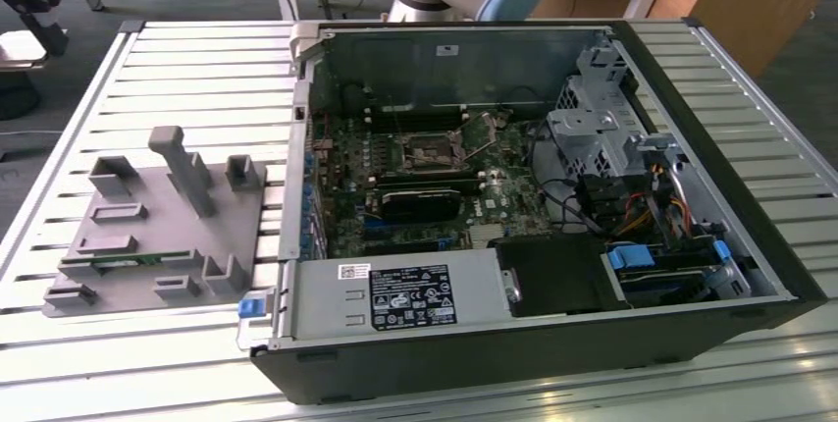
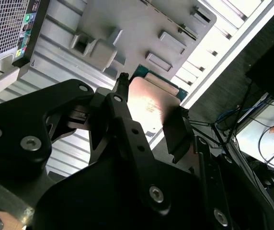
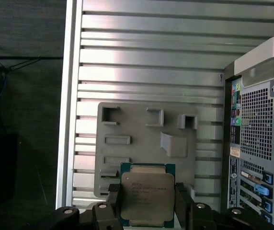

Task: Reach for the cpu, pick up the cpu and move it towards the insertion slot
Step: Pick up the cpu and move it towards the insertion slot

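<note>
— Gripper (image 3: 147,191) first: closed on anything, or bare?

— Clamped on the cpu (image 3: 146,203). I have one finger (image 3: 115,203) on each of two opposite edges, so the shiny lid faces my first wrist camera and nothing presses on its flat faces. That is why I take it by the rim. I judge that a squeeze across the sides keeps it level and square to me.

— Where does that put the chip relative to you?

— Right between my fingertips, touching both. In both wrist views it sits over the near end of the grey fixture tray (image 3: 142,124). It looks held above the tray and not seated in a pocket, though I can't be sure of the gap.

— And the insertion slot?

— Well apart from me. In the exterior view the insertion slot (image 1: 429,153) lies inside the open computer case (image 1: 392,368), on the board, while the tray sits outside the case toward the exterior view's left, on the slatted table (image 1: 196,59). The case wall stands between the two.
</note>
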Available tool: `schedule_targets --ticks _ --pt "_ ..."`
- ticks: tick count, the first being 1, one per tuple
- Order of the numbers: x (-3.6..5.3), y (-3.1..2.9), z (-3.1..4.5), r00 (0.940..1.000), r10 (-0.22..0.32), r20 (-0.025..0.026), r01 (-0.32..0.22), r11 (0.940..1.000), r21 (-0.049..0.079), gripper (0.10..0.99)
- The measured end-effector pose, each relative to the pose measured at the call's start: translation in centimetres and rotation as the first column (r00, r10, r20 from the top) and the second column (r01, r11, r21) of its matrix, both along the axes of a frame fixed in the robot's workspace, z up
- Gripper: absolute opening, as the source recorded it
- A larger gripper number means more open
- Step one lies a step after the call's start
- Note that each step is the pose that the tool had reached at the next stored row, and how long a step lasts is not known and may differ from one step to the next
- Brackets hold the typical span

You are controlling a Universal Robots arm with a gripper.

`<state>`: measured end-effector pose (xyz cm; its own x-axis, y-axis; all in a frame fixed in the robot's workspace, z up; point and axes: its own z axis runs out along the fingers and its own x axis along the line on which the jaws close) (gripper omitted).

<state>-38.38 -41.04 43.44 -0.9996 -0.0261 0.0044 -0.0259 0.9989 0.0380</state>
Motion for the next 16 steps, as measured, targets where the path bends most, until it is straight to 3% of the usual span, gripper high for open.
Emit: schedule_targets --ticks 16 --pt "2.17 0.00 0.00 1.0000 0.000 0.0001 0.000 1.0000 0.000 0.541"
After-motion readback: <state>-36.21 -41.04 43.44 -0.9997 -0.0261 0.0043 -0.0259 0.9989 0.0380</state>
